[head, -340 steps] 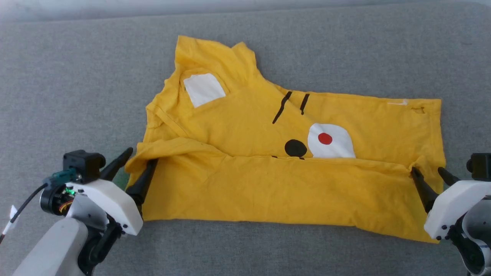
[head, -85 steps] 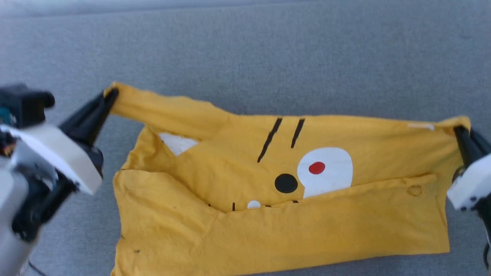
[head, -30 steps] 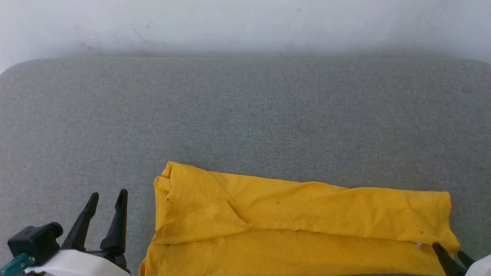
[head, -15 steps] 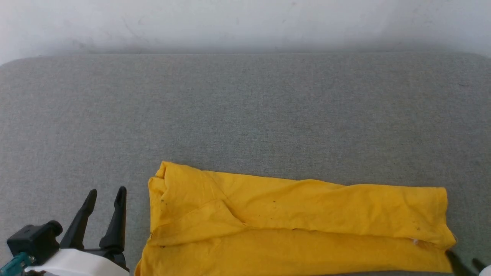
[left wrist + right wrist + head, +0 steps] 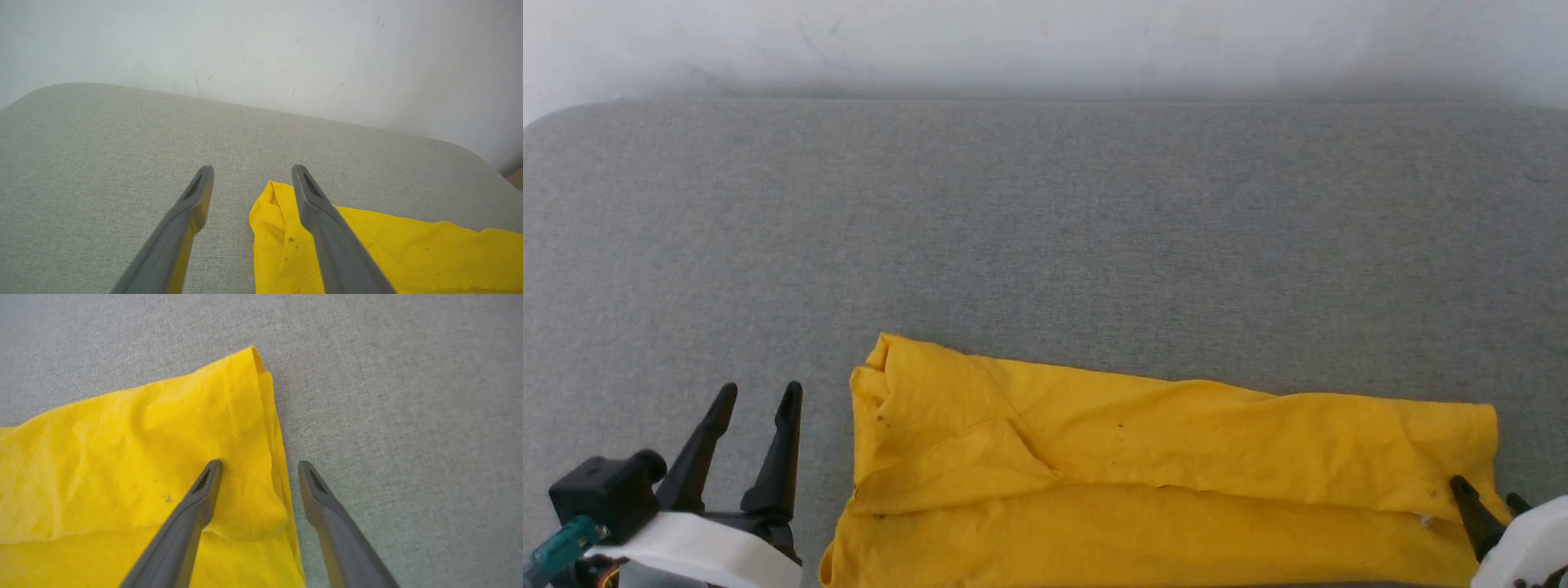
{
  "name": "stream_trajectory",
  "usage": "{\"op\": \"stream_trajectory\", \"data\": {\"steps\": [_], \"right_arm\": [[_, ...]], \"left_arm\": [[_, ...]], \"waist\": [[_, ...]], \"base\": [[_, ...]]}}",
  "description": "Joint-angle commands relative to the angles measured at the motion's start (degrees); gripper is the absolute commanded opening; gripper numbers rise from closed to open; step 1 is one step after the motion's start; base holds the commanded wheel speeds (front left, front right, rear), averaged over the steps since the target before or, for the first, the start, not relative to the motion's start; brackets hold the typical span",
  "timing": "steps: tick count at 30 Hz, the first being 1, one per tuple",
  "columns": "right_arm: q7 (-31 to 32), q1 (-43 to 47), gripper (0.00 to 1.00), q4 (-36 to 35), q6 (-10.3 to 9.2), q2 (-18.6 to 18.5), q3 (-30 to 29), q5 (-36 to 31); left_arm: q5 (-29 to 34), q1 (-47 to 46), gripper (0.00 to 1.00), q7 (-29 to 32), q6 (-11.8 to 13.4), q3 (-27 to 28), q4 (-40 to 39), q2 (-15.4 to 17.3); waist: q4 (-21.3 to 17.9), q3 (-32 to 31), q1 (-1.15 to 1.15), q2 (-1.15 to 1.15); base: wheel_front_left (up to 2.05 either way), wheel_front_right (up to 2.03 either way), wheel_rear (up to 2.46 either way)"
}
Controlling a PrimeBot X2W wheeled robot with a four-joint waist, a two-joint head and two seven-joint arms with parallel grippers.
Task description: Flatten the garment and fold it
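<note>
The garment (image 5: 1160,474) is a bright yellow T-shirt lying folded into a long band on the grey surface, plain side up, with an overlapping flap along its length. My left gripper (image 5: 760,396) stands open just left of the garment's left end, holding nothing. In the left wrist view the left gripper (image 5: 251,171) points past the garment's (image 5: 367,253) corner. My right gripper (image 5: 1486,494) is open at the garment's right end. In the right wrist view the right gripper (image 5: 259,465) straddles the garment's (image 5: 122,457) right hem, one finger over the cloth, the other over the grey surface.
The grey fabric surface (image 5: 1045,229) stretches wide beyond the garment to a rounded far edge. A pale wall (image 5: 1045,41) rises behind it.
Both grippers let go of the garment's far edge after folding it toward me, hiding the face print. In the last second the camera shifted slightly and the right gripper came back up at the right end.
</note>
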Motion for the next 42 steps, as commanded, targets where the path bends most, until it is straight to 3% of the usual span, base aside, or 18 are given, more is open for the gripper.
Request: {"op": "stream_trajectory", "data": {"steps": [1, 8, 9, 10, 12, 17, 26, 32, 37, 42], "right_arm": [[-0.5, -1.3, 1.0, 0.9, -0.03, -0.1, 0.0, -0.4], [-0.3, -3.6, 1.0, 6.4, -0.03, -0.1, -1.0, -1.2], [0.3, -3.7, 0.81, 7.1, -0.03, 0.0, -1.0, -1.0], [0.7, -3.7, 0.48, 7.5, -0.03, 0.0, -1.0, -0.8], [1.4, -4.0, 0.0, 8.1, -0.03, 0.0, -1.0, -0.1], [0.6, -4.9, 0.0, 7.2, -0.03, 0.0, -2.7, -0.5], [-5.1, -7.0, 0.0, 3.4, -0.03, -1.2, -9.6, -12.2], [-5.9, -7.0, 0.0, 3.5, -0.03, -2.5, -11.2, -14.7], [-3.0, -5.5, 0.0, 1.3, -0.03, -1.2, -6.4, -9.8], [3.2, -2.3, 0.0, -4.2, -0.03, -0.3, 4.5, -1.1]], "left_arm": [[0.5, -1.2, 1.0, 0.3, -0.4, -0.1, -0.2, 0.4], [1.6, -3.2, 1.0, 1.4, -0.7, -1.3, 0.0, 0.6], [1.8, -3.4, 1.0, 1.5, -0.7, -1.5, 0.2, 0.5], [1.9, -3.6, 1.0, 1.6, -0.7, -1.7, 0.3, 0.4], [2.1, -3.9, 1.0, 1.6, -0.8, -2.1, 0.7, 0.2], [2.1, -3.7, 1.0, 1.4, -0.6, -2.4, 1.7, -0.4], [2.3, -2.2, 1.0, 1.0, 0.2, -2.5, 2.7, -0.6], [2.4, -1.7, 1.0, 1.2, 0.3, -3.3, 3.1, -0.8], [2.6, -1.2, 1.0, 1.3, 0.6, -3.9, 3.6, -1.2], [2.5, -0.3, 1.0, 0.9, 0.9, -4.2, 3.9, -2.0]], "waist": [[0.9, 0.9, 0.0, 0.0], [2.4, 1.9, 0.0, 0.0], [2.5, 2.0, 0.0, 0.0], [2.5, 2.0, 0.0, 0.0], [2.4, 1.9, 0.0, 0.0], [1.2, 0.7, 0.0, 0.0], [-0.8, -2.1, 0.0, 0.0], [-1.1, -3.6, 0.0, 0.0], [-1.0, -5.2, 0.0, 0.0], [-0.7, -6.5, 0.0, 0.0]], "base": [[0.0, 0.0, 0.0], [0.0, 0.0, 0.0], [0.0, 0.0, 0.0], [0.0, 0.0, 0.0], [0.0, 0.0, 0.0], [0.0, 0.0, 0.0], [0.0, 0.0, 0.0], [0.0, 0.0, 0.0], [0.0, 0.0, 0.0], [0.0, 0.0, 0.0]]}}
